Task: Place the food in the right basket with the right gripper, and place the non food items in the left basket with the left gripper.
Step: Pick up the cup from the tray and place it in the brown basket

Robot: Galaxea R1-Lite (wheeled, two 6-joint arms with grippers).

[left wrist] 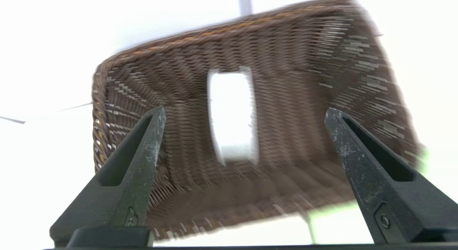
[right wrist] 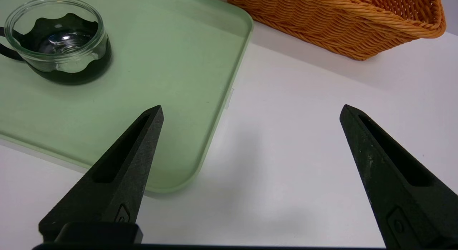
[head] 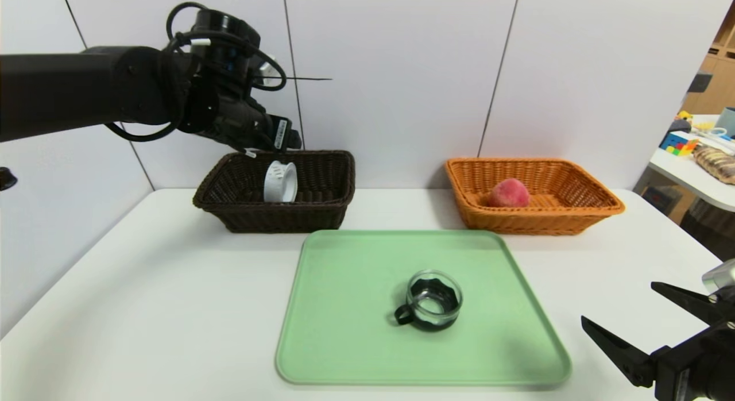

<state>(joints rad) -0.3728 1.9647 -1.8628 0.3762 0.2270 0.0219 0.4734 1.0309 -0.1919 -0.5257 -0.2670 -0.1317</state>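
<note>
The white slotted band [head: 280, 182] stands on its edge inside the dark brown left basket [head: 321, 214]. My left gripper [head: 267, 141] hangs just above that basket's back left part. In the left wrist view the left gripper [left wrist: 245, 110] is open, with the band [left wrist: 232, 114] free below it on the basket [left wrist: 304, 81] floor. The peach [head: 508, 193] lies in the orange-tan right basket [head: 574, 220]. The glass cup [head: 433, 300] with black base stands on the green tray [head: 344, 332]. My right gripper [head: 618, 302] rests open at the table's near right; nothing lies between its fingers.
In the right wrist view the right gripper [right wrist: 251, 107] hovers over bare table beside the tray [right wrist: 161, 81], with the cup [right wrist: 57, 38] and the orange basket [right wrist: 322, 17] beyond. White wall panels close the back. A second table with toys [head: 695, 154] stands far right.
</note>
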